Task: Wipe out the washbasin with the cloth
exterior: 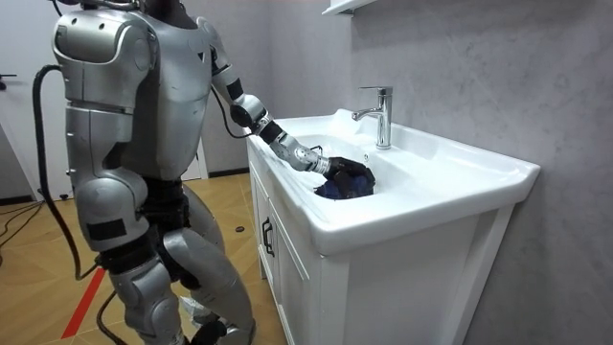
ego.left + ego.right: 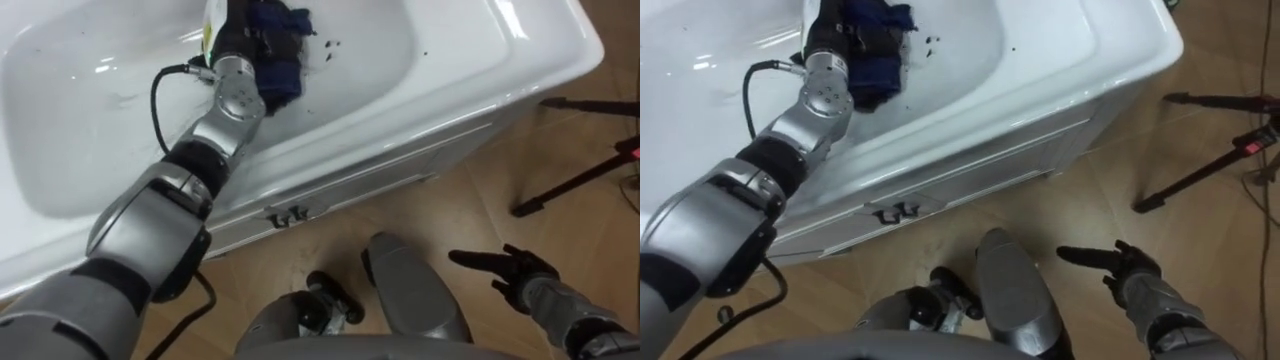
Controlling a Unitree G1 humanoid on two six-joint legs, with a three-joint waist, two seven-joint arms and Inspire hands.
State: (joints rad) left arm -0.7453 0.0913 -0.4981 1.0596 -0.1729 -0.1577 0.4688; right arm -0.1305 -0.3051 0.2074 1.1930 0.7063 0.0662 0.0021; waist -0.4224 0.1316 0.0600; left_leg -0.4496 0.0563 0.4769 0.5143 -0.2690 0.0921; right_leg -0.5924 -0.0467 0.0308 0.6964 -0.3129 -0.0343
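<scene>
The robot stands close against a white basin (image 2: 520,45) set on a white cabinet (image 2: 390,170), its left arm stretched out over the near rim and into the bowl. The left hand (image 2: 243,42) lies on a dark blue cloth (image 2: 287,28), which sits bunched on the bottom of the bowl toward its near side, short of the chrome tap (image 1: 379,115) as the room view shows it. The hand's dark shell merges with the folds, so it cannot be told whether it grips the cloth or only presses down on it. A few dark specks (image 2: 330,45) dot the white surface just right of the cloth. The right hand (image 2: 515,275) hangs low at the robot's right side, over the wooden floor (image 2: 470,215) and well apart from the basin, its fingers loosely spread and holding nothing. On the near face of the cabinet are two small dark handles (image 2: 288,215), and black tripod legs (image 2: 575,178) rest on the floor at the far right.
</scene>
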